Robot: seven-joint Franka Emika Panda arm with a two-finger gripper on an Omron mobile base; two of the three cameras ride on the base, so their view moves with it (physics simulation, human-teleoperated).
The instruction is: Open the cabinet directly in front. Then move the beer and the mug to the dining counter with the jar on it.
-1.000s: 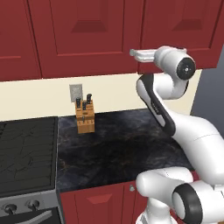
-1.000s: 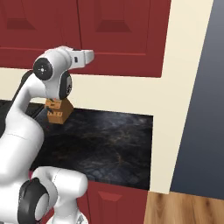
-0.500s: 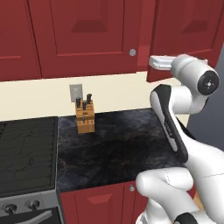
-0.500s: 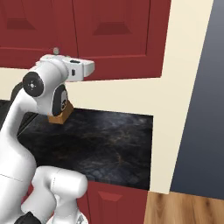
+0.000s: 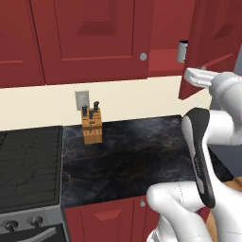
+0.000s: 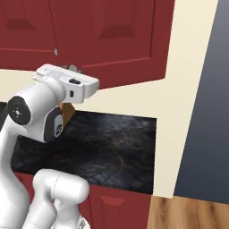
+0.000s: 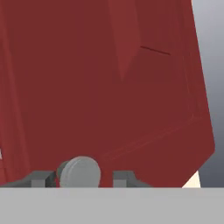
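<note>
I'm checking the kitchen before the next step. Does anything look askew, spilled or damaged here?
Nothing is spilled or broken. The one thing off square is the cabinet's right door, swung partly open, with the mug showing on the shelf behind it. The knife block stands upright on the worktop.

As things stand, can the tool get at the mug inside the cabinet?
Probably not yet. The tool sits at the right door's knob, and that half-open door partly screens the mug on the shelf.
</note>
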